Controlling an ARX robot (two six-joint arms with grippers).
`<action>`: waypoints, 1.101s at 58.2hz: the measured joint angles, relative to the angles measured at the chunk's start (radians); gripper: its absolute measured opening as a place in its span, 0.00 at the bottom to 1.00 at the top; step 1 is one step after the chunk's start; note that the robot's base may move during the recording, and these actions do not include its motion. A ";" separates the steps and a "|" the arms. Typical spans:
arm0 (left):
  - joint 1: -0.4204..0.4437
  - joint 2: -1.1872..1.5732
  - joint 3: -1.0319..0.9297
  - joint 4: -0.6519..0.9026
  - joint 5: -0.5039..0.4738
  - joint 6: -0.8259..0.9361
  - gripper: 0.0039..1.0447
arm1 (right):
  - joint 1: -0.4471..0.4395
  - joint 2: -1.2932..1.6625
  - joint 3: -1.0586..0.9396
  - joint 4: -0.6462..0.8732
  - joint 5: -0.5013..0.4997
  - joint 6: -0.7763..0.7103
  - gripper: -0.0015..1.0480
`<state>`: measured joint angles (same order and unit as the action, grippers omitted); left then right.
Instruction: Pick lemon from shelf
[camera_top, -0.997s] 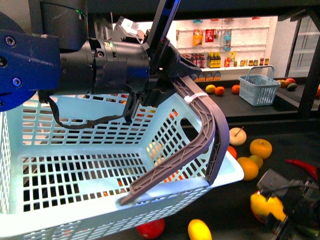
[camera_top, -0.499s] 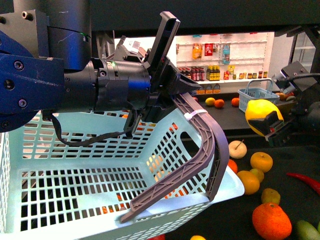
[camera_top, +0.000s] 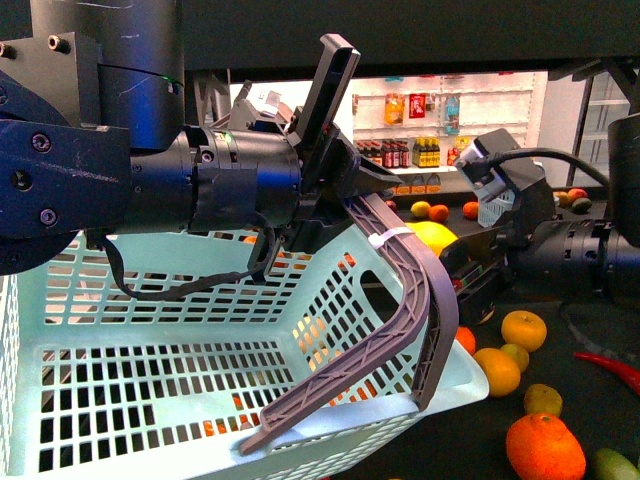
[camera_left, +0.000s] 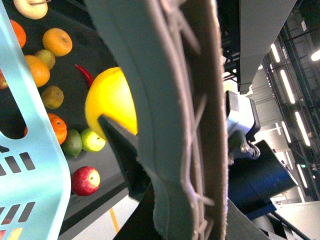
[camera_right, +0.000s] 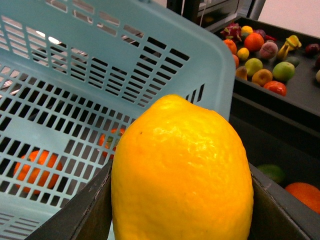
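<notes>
- lemon (camera_top: 432, 237), where is it now?
- up in the air, off the shelf (camera_top: 470, 425). the right pincer (camera_top: 448, 258) is shut tight on it, with one dark jaw on each side. it is just beside the rim of the blue basket (camera_top: 150, 350), on the outside.
- so which step is this?
- i think the pick is done and this is the carry. the lemon looks ready to go in the basket.
- what does the next move need?
- i think the lemon has to go up over the rim and past the basket handle (camera_top: 405, 290) with no bump. then the pincer should let go low down, so the lemon does not drop hard.
- and the left pincer (camera_top: 352, 185)?
- it is clamped on the basket handle and holds the basket tilted up.
- what is hard to see?
- in the front view the handle hides part of the lemon, but most of the right jaws show. in the left wrist view the handle fills the middle, but a large part of the lemon shows. in the right wrist view the lemon hides the jaw tips. some orange fruit (camera_right: 25, 175) shows through the slats. i cannot tell if it is in the basket or under it.
</notes>
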<state>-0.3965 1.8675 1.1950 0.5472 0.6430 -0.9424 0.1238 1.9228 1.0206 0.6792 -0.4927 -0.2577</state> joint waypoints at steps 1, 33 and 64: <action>0.000 0.000 0.000 0.000 0.000 0.000 0.08 | 0.005 0.001 -0.003 0.001 0.004 0.000 0.61; 0.000 0.001 0.000 -0.005 0.005 0.000 0.08 | 0.037 0.014 -0.016 0.017 0.050 0.038 0.93; 0.000 0.001 0.002 -0.005 0.001 -0.001 0.08 | -0.250 0.191 0.053 0.039 0.208 0.011 0.93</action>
<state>-0.3965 1.8683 1.1965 0.5426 0.6437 -0.9432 -0.1265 2.1136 1.0740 0.7177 -0.2844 -0.2462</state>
